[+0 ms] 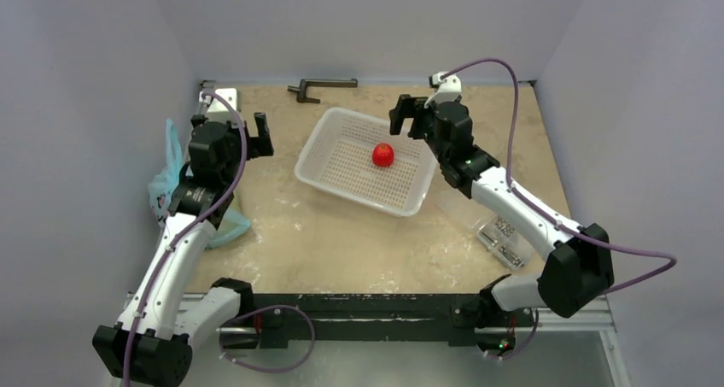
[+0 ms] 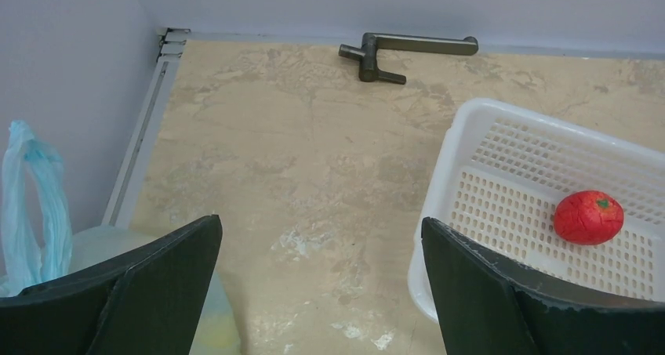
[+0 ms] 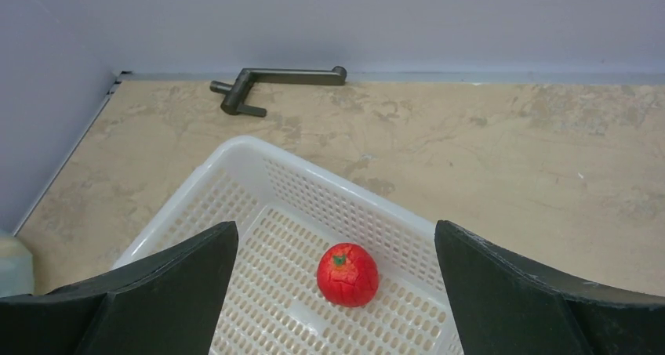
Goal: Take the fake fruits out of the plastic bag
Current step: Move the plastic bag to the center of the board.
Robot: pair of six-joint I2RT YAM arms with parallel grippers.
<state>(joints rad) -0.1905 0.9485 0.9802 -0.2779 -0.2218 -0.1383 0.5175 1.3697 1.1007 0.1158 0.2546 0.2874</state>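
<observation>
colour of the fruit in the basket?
The fruit is red with a green stem mark; clearest in right wrist view.

Table (image 1: 324,233): beige marbled top, mottled, with paler scuffed patches toward its near half. Closed in on three sides by plain, pale lilac-grey walls. Back wall (image 1: 367,20) along the table's far edge. Left wall (image 1: 77,105) and right wall (image 1: 649,105) along its sides. Thin aluminium strip (image 2: 137,147) down the table's left edge, ending at the far left corner. Black beam (image 1: 376,306) across the table's near edge, silver rail just under it. Beyond the near edge, dull grey surface (image 1: 401,361); floor or lower shelf, cannot tell. Even, diffuse light; soft, faint shadows on the tabletop.
</observation>
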